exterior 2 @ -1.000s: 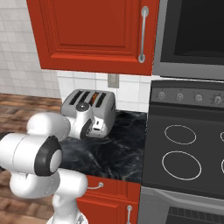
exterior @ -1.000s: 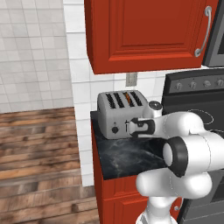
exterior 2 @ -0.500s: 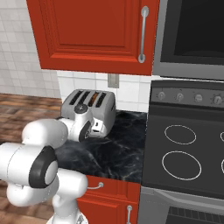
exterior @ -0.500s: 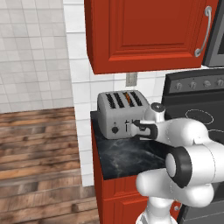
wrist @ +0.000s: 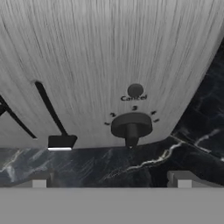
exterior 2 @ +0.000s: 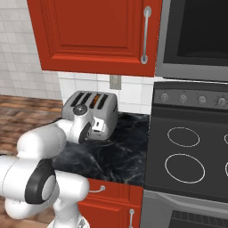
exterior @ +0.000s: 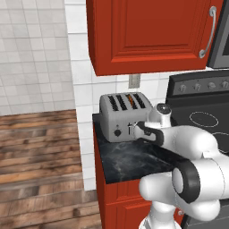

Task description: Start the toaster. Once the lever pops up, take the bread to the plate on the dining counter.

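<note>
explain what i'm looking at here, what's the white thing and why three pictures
The white thing is a robot arm in a computer-rendered kitchen. Two pictures come from cameras behind the arm, to its left and right; the third looks out from its hand. A silver toaster stands on a black marble-look counter beside a stove, under a red cabinet. Something orange-brown, probably the bread, sits in one slot. The gripper is open, holds nothing, and faces the toaster's front, where the hand picture shows a lever at the bottom of its slot and a knob.
</note>
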